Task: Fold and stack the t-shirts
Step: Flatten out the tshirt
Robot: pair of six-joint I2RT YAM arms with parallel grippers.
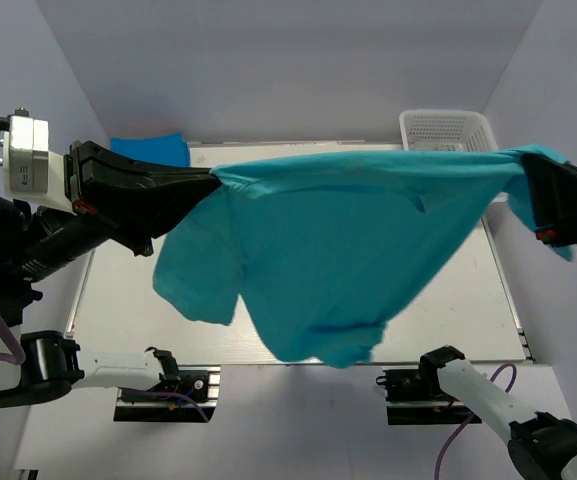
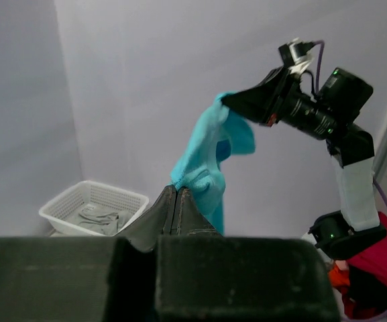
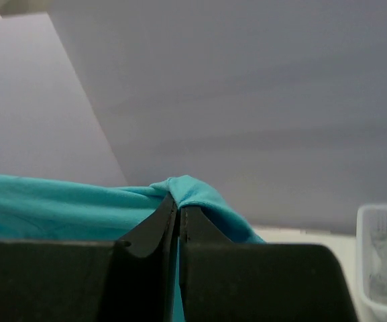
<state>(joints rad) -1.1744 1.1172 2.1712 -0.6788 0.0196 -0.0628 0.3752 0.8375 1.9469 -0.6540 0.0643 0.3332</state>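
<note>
I'm holding the turquoise t-shirt (image 1: 338, 250) spread above the surface (image 1: 468, 310), left gripper (image 1: 211, 180) and right gripper (image 1: 525, 172) each pinching an edge; next, I'd lay it flat for folding.

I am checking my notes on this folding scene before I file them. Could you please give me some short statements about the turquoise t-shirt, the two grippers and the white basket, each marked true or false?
1. The bright turquoise fabric t-shirt hangs in the air between the left gripper and the right gripper. True.
2. The left gripper is open and empty. False: it is shut on the t-shirt's edge.
3. The white plastic lattice basket stands at the far right corner of the table. True.
4. The basket is empty. False: pale grey cloth lies in it.
5. The right gripper is shut on the t-shirt. True.
</note>
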